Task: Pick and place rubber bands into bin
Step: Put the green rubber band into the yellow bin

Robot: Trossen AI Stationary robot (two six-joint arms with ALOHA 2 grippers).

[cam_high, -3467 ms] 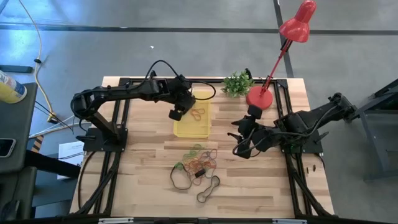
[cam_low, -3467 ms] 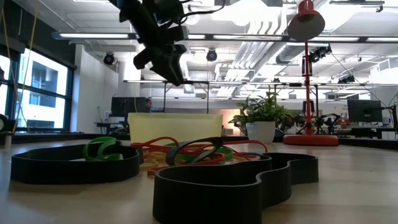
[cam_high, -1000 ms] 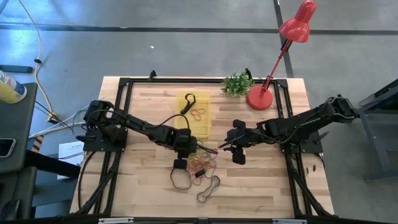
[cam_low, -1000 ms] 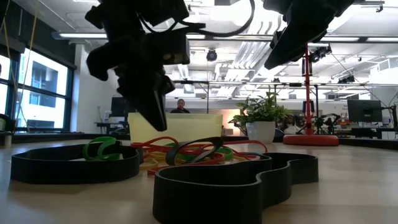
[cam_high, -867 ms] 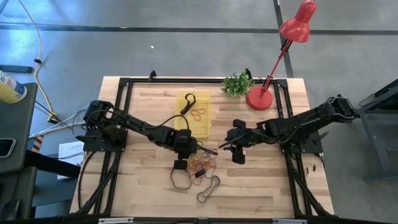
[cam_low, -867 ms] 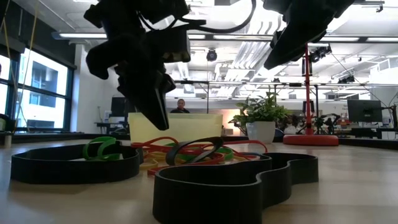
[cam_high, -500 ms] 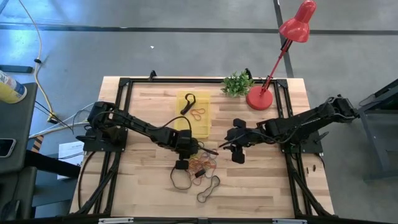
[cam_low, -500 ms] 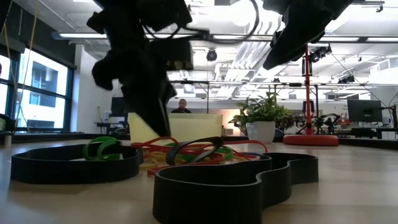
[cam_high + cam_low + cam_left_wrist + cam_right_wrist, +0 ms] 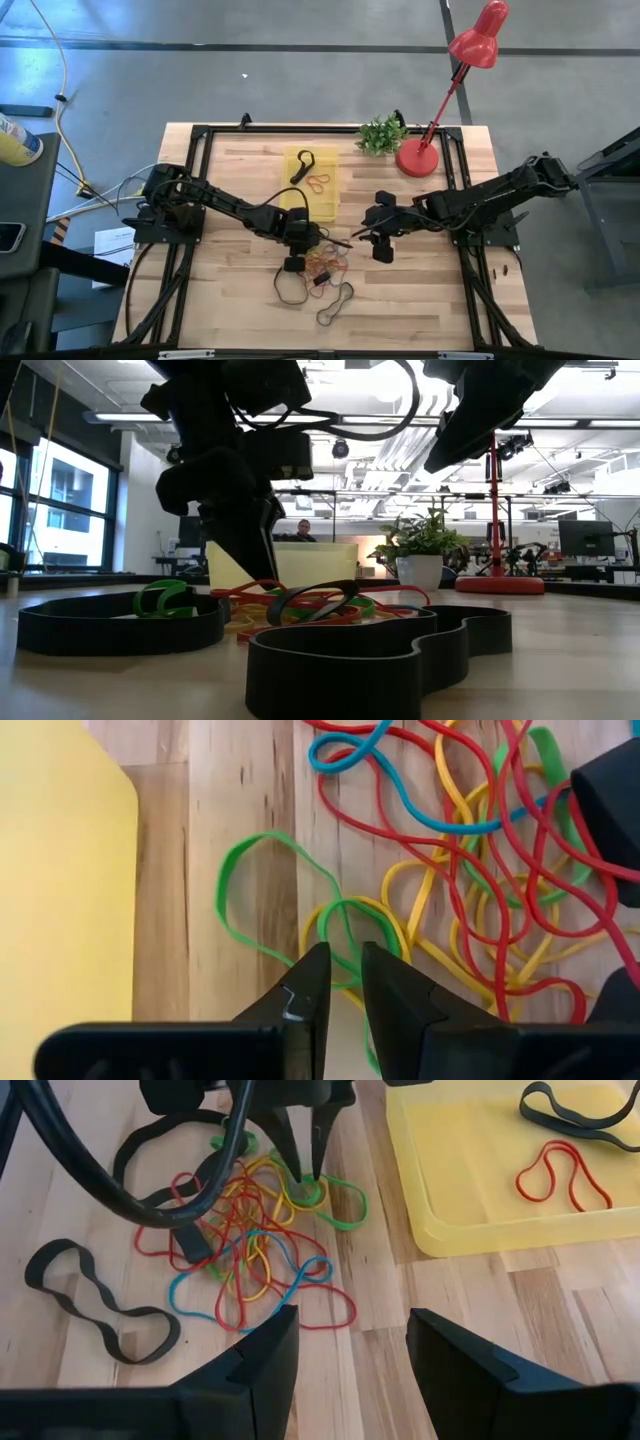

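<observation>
The rubber bands lie in a tangled pile (image 9: 325, 265) (image 9: 245, 1230) of red, yellow, green and blue loops. Two wide black bands (image 9: 290, 290) (image 9: 335, 300) lie beside it. The yellow bin (image 9: 310, 195) (image 9: 480, 1170) holds a black band (image 9: 575, 1105) and a red one (image 9: 555, 1170). My left gripper (image 9: 293, 262) (image 9: 345, 970) points down at the pile's bin-side edge, open by a narrow gap astride a green band (image 9: 250, 870) and a yellow strand. My right gripper (image 9: 380, 250) (image 9: 350, 1350) hovers partly open to the right of the pile. My left gripper comes at the pile from above, pointing down. Its fingertips (image 9: 318, 1175) stand on either side of a strand of the green band (image 9: 345, 982), which lies flat on the table. Whether the tips touch the band, I cannot tell.
A red lamp base (image 9: 415, 158) and a small potted plant (image 9: 382, 133) stand at the table's far edge, right of the bin. A person (image 9: 303, 530) shows far behind the table. Bare wood lies to the right and near side of the pile.
My left gripper has come down from above the yellow bin until its tips reach the bands at the pile's edge near the bin, shifting toward the pile. The bands have stayed where they were.
</observation>
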